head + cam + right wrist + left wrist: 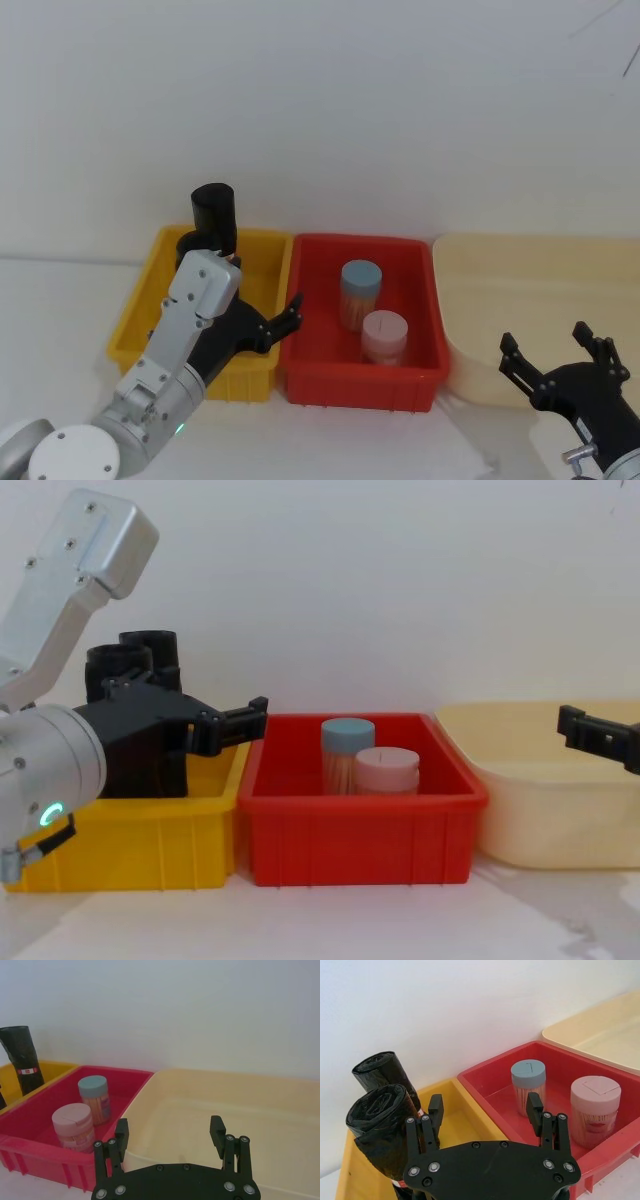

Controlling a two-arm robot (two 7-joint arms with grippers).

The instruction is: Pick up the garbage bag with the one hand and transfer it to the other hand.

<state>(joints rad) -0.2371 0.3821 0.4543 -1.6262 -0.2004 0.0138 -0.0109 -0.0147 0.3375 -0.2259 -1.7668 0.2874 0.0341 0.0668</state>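
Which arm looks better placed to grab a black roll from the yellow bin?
Left. The left gripper, open, is at the yellow bin, one finger beside the nearer garbage bag. The right gripper is by the cream bin, with the red bin in between.

The garbage bag (pixel 372 1130) and the labelled black roll (pixel 381 1071) are crinkled plastic film with a dull sheen. The yellow bin (pixel 465 1122), red bin (pixel 360 835) and cream bin (pixel 240 1110) are smooth moulded plastic. The left gripper (pixel 485 1102) is matt black with shiny screw heads, and its arm casing (pixel 200 295) is satin silver.
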